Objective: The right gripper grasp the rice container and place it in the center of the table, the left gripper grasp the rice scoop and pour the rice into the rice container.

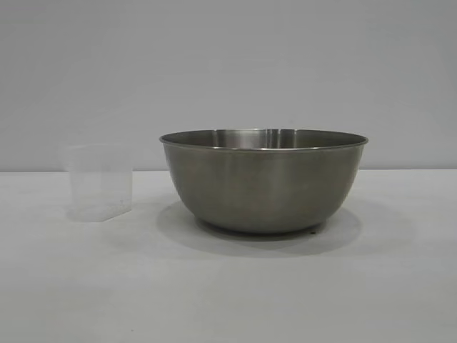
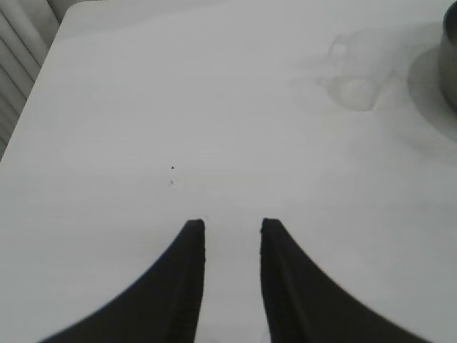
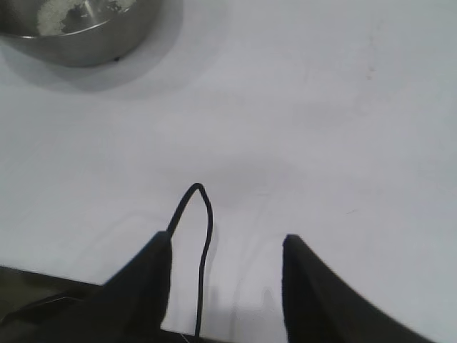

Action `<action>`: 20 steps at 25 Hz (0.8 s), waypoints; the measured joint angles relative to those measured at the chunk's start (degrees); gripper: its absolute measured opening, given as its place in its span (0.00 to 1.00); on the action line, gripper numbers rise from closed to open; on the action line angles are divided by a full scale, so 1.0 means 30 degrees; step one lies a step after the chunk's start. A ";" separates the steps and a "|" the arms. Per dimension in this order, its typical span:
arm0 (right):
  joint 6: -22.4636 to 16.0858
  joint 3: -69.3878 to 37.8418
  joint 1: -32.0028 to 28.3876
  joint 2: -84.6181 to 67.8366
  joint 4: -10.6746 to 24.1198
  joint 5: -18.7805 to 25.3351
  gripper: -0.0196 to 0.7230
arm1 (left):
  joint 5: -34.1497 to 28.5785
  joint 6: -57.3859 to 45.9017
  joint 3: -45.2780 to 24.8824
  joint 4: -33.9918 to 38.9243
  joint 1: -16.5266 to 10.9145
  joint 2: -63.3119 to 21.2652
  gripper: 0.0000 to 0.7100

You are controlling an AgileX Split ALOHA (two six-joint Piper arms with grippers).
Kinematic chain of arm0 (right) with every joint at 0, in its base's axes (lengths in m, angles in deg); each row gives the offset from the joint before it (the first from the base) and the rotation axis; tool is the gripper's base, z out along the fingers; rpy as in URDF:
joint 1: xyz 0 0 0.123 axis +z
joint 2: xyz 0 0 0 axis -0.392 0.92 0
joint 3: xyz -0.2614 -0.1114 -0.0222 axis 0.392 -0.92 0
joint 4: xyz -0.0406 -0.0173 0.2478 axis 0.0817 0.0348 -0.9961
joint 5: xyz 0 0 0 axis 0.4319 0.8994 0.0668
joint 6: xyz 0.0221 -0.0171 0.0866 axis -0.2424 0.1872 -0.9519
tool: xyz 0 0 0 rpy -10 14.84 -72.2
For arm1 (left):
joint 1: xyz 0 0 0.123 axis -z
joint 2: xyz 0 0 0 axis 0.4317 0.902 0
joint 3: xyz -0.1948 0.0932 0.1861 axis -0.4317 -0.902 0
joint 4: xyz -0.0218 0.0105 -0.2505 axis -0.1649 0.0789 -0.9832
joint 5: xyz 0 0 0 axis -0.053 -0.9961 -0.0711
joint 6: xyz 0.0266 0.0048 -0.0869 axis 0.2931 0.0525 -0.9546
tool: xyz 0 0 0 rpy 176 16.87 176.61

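Right gripper (image 3: 227,243) view alone shows rice (image 3: 53,18) inside rice container (image 3: 78,39).

A plain grey wall (image 1: 228,71) fills the background behind the tabletop in the exterior view. In the left wrist view, a white ribbed panel (image 2: 18,64) with vertical slats stands beyond one corner of the tabletop's edge.
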 joint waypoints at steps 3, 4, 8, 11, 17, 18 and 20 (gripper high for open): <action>0.0000 0.0000 0.0000 0.0000 0.0000 0.0000 0.43 | 0.0000 -0.0121 0.0000 0.0000 0.0000 0.0000 0.21; 0.0000 0.0000 0.0000 0.0000 0.0000 0.0000 0.43 | 0.0000 -0.0168 0.0000 0.0000 0.0000 0.0000 0.21; 0.0000 0.0000 0.0000 0.0000 0.0000 0.0000 0.43 | 0.0000 -0.0168 0.0000 0.0000 0.0000 0.0000 0.21; 0.0000 0.0000 0.0000 -0.0014 0.0000 0.0000 0.43 | 0.0000 -0.0201 0.0000 0.0000 0.0000 0.0000 0.21; 0.0000 0.0000 -0.1236 -0.1743 0.0000 0.0000 0.43 | -0.0008 -0.0201 0.0000 0.0000 0.0000 0.0000 0.21; 0.0000 0.0000 -0.1824 -0.2361 0.0000 0.0000 0.43 | -0.0008 -0.0201 0.0000 0.0000 0.0000 0.0000 0.21; -0.0013 0.0000 -0.2847 -0.3517 0.0000 0.0030 0.43 | -0.0008 -0.0201 0.0000 0.0000 0.0000 0.0000 0.21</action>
